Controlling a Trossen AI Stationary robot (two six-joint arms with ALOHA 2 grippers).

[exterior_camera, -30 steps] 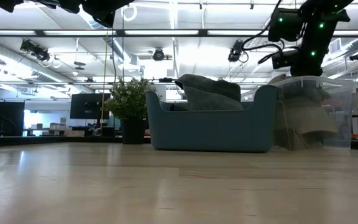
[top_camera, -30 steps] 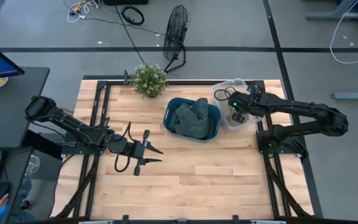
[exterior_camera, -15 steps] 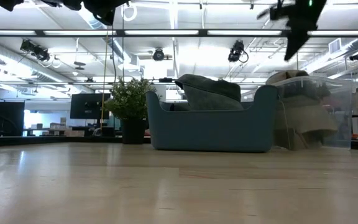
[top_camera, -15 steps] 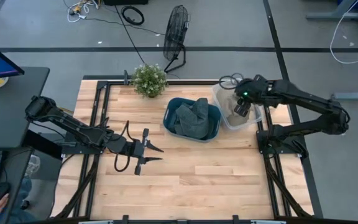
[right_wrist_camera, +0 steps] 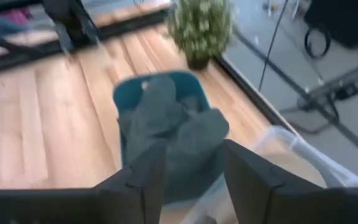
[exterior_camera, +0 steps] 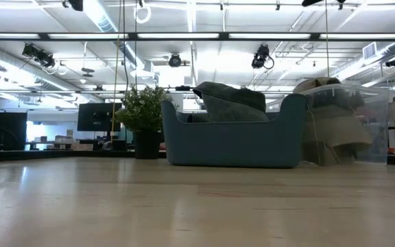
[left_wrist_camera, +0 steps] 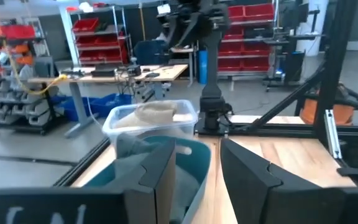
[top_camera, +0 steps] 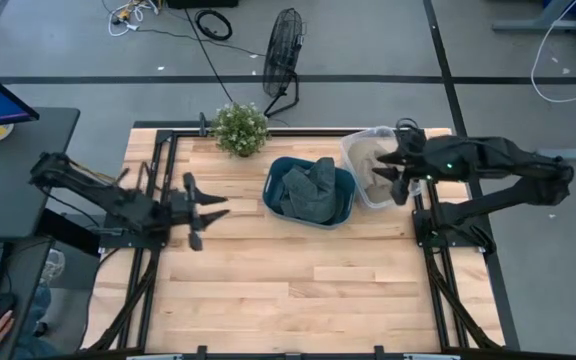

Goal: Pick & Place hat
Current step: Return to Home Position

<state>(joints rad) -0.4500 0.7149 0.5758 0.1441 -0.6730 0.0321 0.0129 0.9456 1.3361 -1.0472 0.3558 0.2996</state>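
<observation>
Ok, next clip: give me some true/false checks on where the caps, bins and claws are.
1. The blue bin holds grey caps. True.
2. A brown cap lies on the bare table top. False: the brown caps are inside the transparent bin.
3. The right claw grips a cap. False: it is open and empty, above the transparent bin.
4. The potted plant stands at the table's far edge. True.
5. The left claw is open over the table's left side. True.
</observation>
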